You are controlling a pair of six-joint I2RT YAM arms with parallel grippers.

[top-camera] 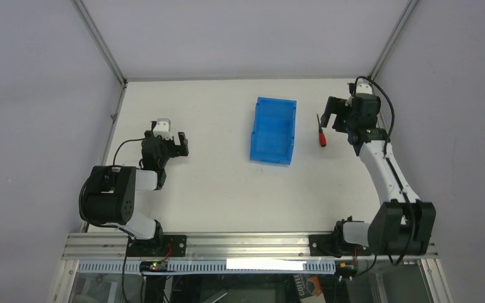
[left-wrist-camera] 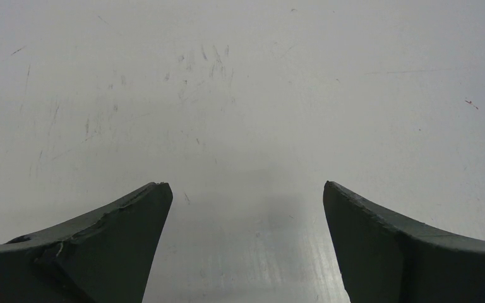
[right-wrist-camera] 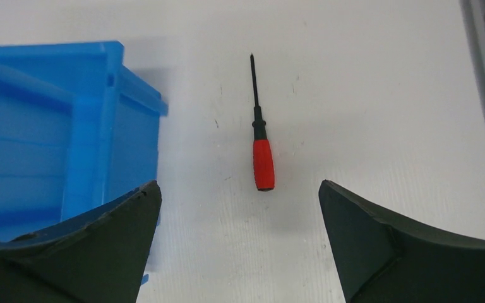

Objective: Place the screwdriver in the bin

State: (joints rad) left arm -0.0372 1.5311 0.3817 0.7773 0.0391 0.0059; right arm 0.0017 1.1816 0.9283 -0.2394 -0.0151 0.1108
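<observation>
Right wrist: screwdriver (right-wrist-camera: 262,154) just beyond tool (right-wrist-camera: 240,184)

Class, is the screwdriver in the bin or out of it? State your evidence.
Out. The screwdriver lies flat on the table beside the bin, with bare table between them.

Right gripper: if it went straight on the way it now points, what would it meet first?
Probably the screwdriver, lying on the table just ahead of the right gripper, whose jaws stand open; the bin sits off to the side. Depth is unclear.
</observation>
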